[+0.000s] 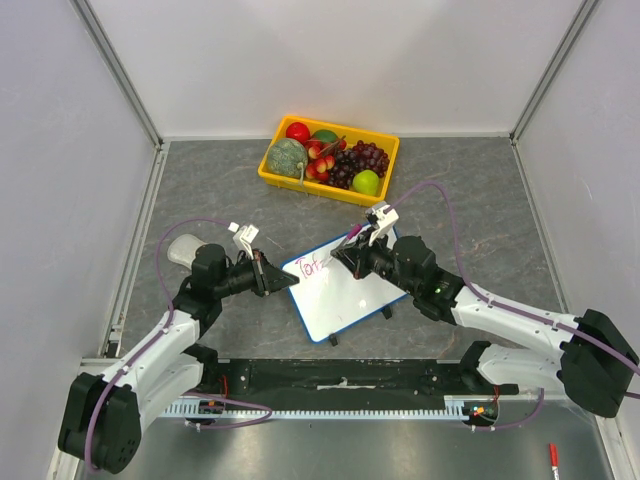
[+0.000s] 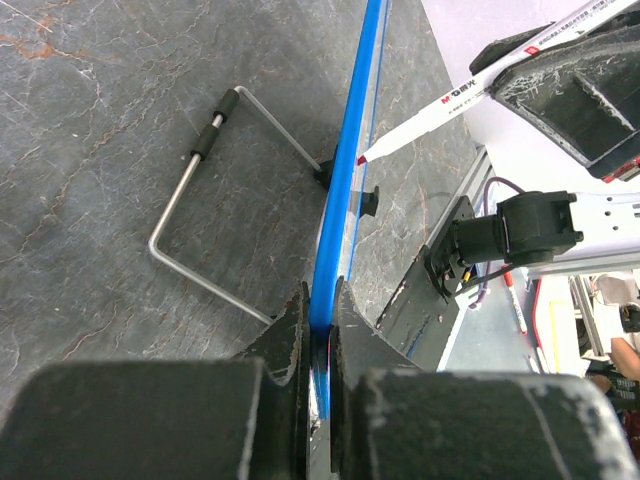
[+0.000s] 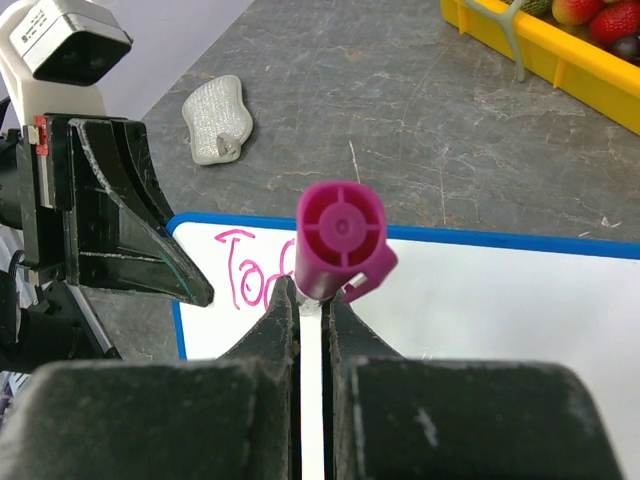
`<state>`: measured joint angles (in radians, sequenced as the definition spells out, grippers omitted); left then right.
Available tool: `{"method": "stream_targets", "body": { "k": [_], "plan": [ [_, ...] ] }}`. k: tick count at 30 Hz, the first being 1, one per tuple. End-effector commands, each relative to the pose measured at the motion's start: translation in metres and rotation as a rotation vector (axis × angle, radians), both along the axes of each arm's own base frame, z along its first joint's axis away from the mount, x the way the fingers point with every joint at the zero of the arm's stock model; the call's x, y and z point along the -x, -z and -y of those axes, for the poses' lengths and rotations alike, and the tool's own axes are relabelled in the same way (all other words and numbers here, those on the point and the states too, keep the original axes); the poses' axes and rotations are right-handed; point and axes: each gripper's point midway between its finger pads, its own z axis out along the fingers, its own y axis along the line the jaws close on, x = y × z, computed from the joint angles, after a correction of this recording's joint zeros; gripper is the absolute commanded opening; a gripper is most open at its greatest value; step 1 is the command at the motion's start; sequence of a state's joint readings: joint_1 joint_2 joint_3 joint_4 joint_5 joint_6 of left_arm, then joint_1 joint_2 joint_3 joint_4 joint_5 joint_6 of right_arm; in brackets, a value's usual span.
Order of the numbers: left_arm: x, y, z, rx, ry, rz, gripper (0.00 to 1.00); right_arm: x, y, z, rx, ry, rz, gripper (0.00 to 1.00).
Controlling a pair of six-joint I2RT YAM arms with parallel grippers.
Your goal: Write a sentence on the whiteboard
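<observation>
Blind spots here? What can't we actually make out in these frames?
- The sentence: in the right wrist view, the marker and right gripper cover most of what comes past "To"; the top view is too small to read that part for sure.
- The whiteboard face: the left wrist view sees it edge-on, so no writing shows.
- Marker tip contact: in the right wrist view, it is hidden behind the marker's own pink end.
- The pale lump left of the whiteboard: too small in the top view to name.

Whiteboard (image 1: 350,300) white w/ blue rim, pink sentence (image 1: 313,265), magenta-capped marker (image 3: 340,235), yellow basket (image 1: 290,181).
</observation>
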<state>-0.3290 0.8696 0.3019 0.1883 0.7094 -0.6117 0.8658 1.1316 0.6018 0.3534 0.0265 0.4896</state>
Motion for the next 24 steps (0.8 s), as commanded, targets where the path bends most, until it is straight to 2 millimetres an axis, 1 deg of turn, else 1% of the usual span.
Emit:
{"method": "stream_targets", "body": {
  "k": [1,7,10,16,21,24],
  "plan": [
    [0.002,0.031,-0.01,-0.128,-0.014,-0.018,0.02,-0.014,-0.025,0.003,-0.037,0.062,0.046,0.0],
    [0.002,0.031,-0.01,-0.131,-0.015,-0.016,0.02,-0.018,-0.035,0.0,-0.052,0.069,0.057,0.0],
    [0.002,0.031,-0.011,-0.132,-0.016,-0.018,0.02,-0.018,-0.034,0.0,-0.052,0.072,0.055,0.0],
    [0.004,0.032,-0.01,-0.134,-0.014,-0.018,0.02,-0.014,-0.022,0.001,-0.021,0.053,0.043,0.0],
    [0.003,0.031,-0.01,-0.135,-0.015,-0.016,0.02,-0.008,-0.004,-0.001,0.013,0.017,0.01,0.0],
    [0.003,0.031,-0.01,-0.135,-0.014,-0.016,0.02,-0.005,0.003,0.001,0.022,0.012,-0.001,0.0]
  ]
}}
